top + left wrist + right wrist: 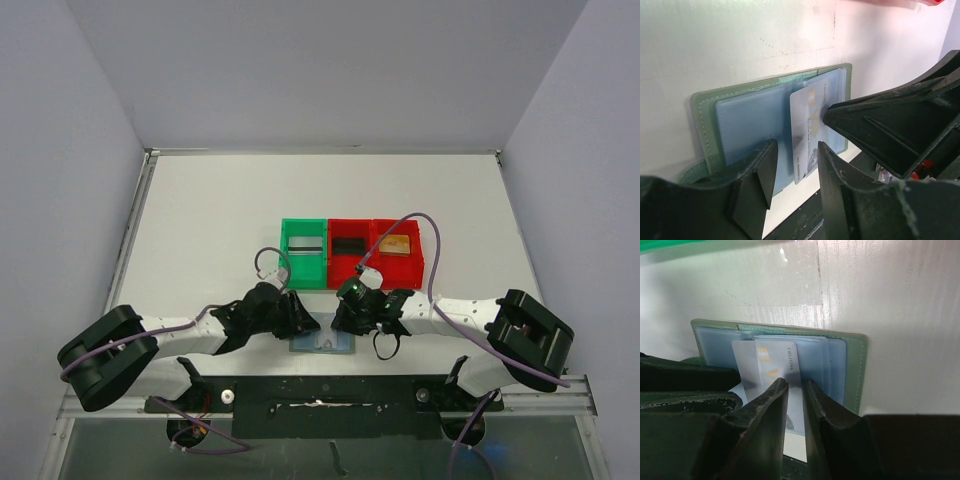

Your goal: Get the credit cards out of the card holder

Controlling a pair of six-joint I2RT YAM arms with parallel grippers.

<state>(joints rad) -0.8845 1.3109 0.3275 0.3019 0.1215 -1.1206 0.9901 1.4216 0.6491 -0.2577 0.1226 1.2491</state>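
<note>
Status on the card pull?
Left gripper open over card holder. Right gripper nearly closed at credit card, grip unclear. Card partly out. Nothing in the way.

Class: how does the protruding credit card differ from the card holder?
The card holder is grey-green with blue panels; the credit card is whitish and printed. The holder lies open, two panels wide; the card spans about one, poking out of its pocket. Both are flat rectangles.
</note>
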